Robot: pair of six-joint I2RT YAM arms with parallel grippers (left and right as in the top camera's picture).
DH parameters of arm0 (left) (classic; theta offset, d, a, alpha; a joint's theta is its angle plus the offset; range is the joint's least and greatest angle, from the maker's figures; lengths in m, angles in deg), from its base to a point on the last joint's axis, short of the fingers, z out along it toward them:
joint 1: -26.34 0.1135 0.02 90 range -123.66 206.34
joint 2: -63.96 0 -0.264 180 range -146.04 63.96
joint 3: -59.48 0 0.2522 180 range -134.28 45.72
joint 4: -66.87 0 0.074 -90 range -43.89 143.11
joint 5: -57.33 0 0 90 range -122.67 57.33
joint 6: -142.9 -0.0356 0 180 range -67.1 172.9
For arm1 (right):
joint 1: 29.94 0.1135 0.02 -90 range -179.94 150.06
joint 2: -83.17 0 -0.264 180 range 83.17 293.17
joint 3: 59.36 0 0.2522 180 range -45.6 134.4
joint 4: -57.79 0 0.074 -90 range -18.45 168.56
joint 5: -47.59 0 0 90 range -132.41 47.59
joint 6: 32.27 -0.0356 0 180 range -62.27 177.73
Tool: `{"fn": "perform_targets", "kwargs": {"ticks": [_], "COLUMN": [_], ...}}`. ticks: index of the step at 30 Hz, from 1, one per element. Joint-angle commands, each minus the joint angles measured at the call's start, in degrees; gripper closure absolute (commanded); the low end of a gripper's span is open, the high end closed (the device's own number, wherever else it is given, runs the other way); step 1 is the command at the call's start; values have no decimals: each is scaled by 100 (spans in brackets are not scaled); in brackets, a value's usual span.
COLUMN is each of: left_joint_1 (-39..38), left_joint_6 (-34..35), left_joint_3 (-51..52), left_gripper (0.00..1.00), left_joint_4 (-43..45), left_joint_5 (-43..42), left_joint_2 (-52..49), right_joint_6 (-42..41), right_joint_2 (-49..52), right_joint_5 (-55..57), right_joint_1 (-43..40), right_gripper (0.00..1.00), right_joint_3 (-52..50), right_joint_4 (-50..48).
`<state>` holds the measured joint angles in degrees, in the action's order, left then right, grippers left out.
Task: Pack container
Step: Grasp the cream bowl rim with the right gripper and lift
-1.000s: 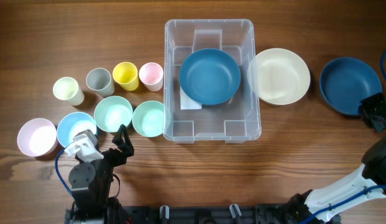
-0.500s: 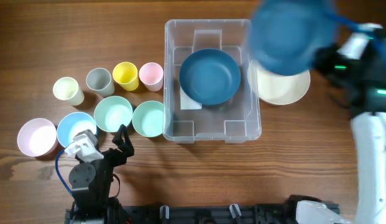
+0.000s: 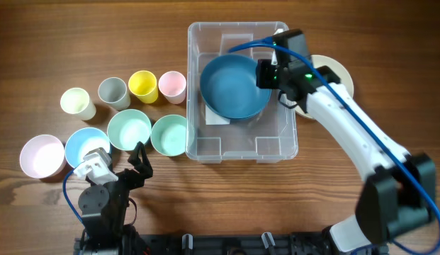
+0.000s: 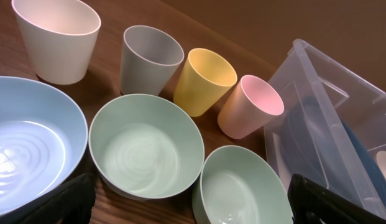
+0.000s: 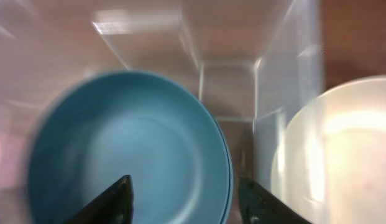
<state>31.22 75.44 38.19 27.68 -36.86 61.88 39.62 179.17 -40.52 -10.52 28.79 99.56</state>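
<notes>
The clear container (image 3: 237,26) stands mid-table; it also shows in the left wrist view (image 4: 342,106) and the right wrist view (image 5: 230,81). A dark blue bowl (image 3: 230,88) lies inside it, with a second blue rim showing just under it in the right wrist view (image 5: 130,143). My right gripper (image 3: 266,74) hangs over the bowl's right rim inside the container, fingers about half open. My left gripper (image 3: 124,166) is open and empty at the front left, just in front of two mint bowls (image 4: 193,208).
A cream bowl (image 3: 340,71) sits right of the container, partly under my right arm. On the left stand cream (image 3: 76,103), grey (image 3: 113,92), yellow (image 3: 142,85) and pink (image 3: 172,86) cups, and pink (image 3: 42,156), light blue (image 3: 83,144) and mint (image 3: 129,129) (image 3: 170,134) bowls.
My right arm carried the dark blue bowl from the far right, over the cream bowl, into the container onto the other blue bowl. The left arm has not moved.
</notes>
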Motion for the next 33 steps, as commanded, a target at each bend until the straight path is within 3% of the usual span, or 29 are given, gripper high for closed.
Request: {"fn": "perform_targets", "kwargs": {"ticks": [1, 4, 6, 9, 15, 20, 25, 30, 33], "left_joint_1": [-26, -26, -26, -26, -26, -26, -26, -26, -26], "left_joint_6": [-136, -136, -136, -136, -136, -136, -136, -136, -136], "left_joint_3": [17, 17, 17, 17, 17, 17, 17, 17, 17], "left_gripper": [0, 0, 0, 0, 0, 0, 0, 0, 0], "left_joint_4": [24, 24, 24, 24, 24, 24, 24, 24, 24], "left_joint_5": [15, 15, 15, 15, 15, 15, 15, 15, 15], "left_joint_2": [24, 24, 24, 24, 24, 24, 24, 24, 24], "right_joint_6": [-334, -461, -448, -439, -7, -166, -313, -463, -756], "right_joint_2": [-992, -1091, -909, -308, 1185, 1853, 1853, 1491, 669], "right_joint_5": [131, 127, 131, 114, -798, -798, -710, -114, 243], "right_joint_1": [-656, -1582, -2273, -3091, -3412, -3412, -3412, -3412, -3412], "right_gripper": [40, 37, 32, 32, 36, 49, 96, 96, 96], "right_joint_3": [76, 74, 72, 70, 70, 70, 70, 70, 70], "right_joint_4": [249, 667, 898, 938, 1106, 1198, 1200, 1357, 1482]}}
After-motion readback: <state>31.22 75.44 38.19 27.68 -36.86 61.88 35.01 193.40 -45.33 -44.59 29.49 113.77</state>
